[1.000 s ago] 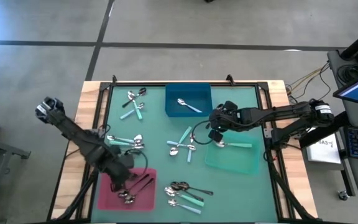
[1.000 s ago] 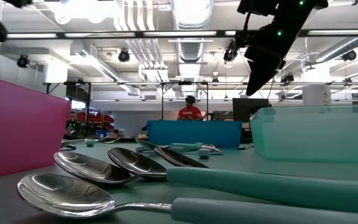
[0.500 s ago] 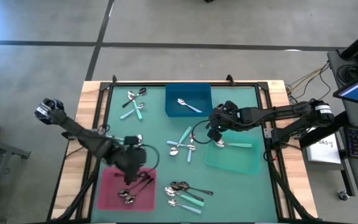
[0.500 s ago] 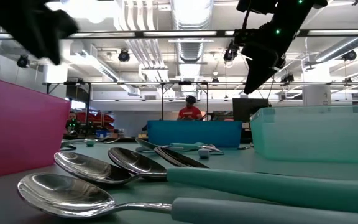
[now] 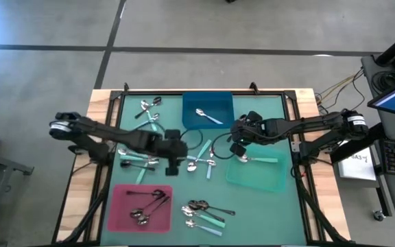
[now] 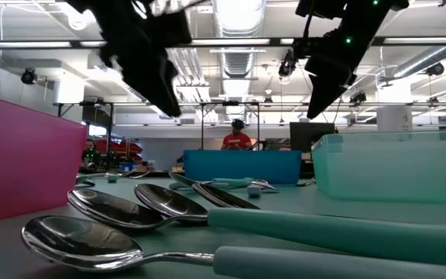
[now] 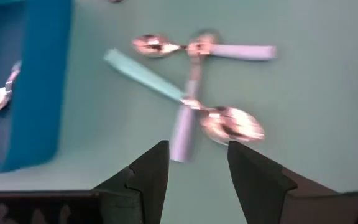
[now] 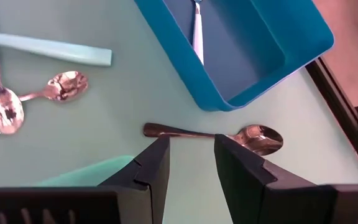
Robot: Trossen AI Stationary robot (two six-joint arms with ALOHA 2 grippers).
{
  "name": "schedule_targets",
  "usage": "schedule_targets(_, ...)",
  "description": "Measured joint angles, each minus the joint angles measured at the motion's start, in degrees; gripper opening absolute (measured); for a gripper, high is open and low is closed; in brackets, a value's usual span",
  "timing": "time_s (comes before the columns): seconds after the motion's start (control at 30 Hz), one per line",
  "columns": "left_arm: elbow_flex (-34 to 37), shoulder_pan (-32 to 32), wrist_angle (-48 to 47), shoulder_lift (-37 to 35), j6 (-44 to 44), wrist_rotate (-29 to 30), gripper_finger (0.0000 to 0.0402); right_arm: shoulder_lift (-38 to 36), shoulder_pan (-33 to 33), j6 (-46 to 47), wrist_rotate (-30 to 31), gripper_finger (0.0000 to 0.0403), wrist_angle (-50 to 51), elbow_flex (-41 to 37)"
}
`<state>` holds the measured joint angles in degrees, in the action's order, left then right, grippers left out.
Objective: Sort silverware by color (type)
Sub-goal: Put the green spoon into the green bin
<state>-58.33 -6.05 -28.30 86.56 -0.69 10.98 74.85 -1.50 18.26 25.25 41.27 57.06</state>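
My left gripper (image 5: 178,158) (image 7: 197,162) hangs open above the mat, just left of the middle cluster of teal-handled spoons (image 5: 201,160) (image 7: 194,112); it touches none of them. My right gripper (image 5: 236,142) (image 8: 191,155) is open too. It hovers between the blue tray (image 5: 208,111) and the green tray (image 5: 256,175), above an all-silver spoon (image 8: 213,134) lying flat on the mat. Dark-handled spoons (image 5: 149,203) lie in the pink tray (image 5: 118,213). One blue-handled spoon (image 5: 208,116) is in the blue tray and one teal-handled spoon (image 5: 256,160) in the green tray.
More spoons lie in clusters on the mat: near the far left corner (image 5: 148,113), beside my left arm (image 5: 134,158), and at the near edge (image 5: 206,213) (image 6: 130,221). A black frame (image 5: 115,103) borders the table. A person (image 6: 237,138) stands in the room far behind it.
My left gripper has swung from over the pink tray toward the table's far right, ending beside the middle cluster of teal-handled spoons. The dark-handled spoons in the pink tray now show uncovered. My right arm has stayed where it was.
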Motion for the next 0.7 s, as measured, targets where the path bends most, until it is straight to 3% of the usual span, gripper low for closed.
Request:
schedule_targets(0.17,0.0,5.1,10.2,3.9,0.3,0.1,0.0145,0.0,0.0,-1.9,0.0,0.0118,0.5,0.0)
schedule_targets(0.33,0.0,5.2,22.5,10.1,-0.2,0.5,0.013,0.0,0.0,-2.4,0.0,0.0118,0.6,0.0)
schedule_targets(0.5,0.0,5.1,24.2,15.3,-5.1,4.8,0.0122,0.0,0.0,-2.4,0.1,0.0118,2.6,0.0)
schedule_targets(0.7,0.1,5.1,26.4,17.3,-8.0,5.0,0.0121,0.0,0.0,-2.3,0.1,0.0118,5.3,-0.1)
